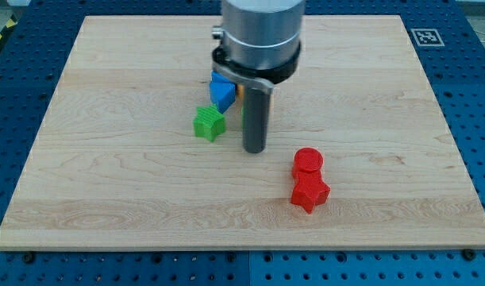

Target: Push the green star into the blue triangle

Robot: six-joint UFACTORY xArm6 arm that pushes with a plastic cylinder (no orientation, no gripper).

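The green star (209, 123) lies near the board's middle, just below and left of the blue triangle (221, 92). The two look close, nearly touching. The triangle is partly hidden by the arm's grey head. My tip (254, 149) rests on the board to the right of the green star, a short gap away, and below right of the blue triangle.
A red cylinder (308, 162) and a red star (309, 192) sit together at the lower right of my tip. A sliver of an orange or yellow block (238, 91) shows behind the rod, next to the blue triangle. The wooden board (107, 191) ends on a blue perforated table.
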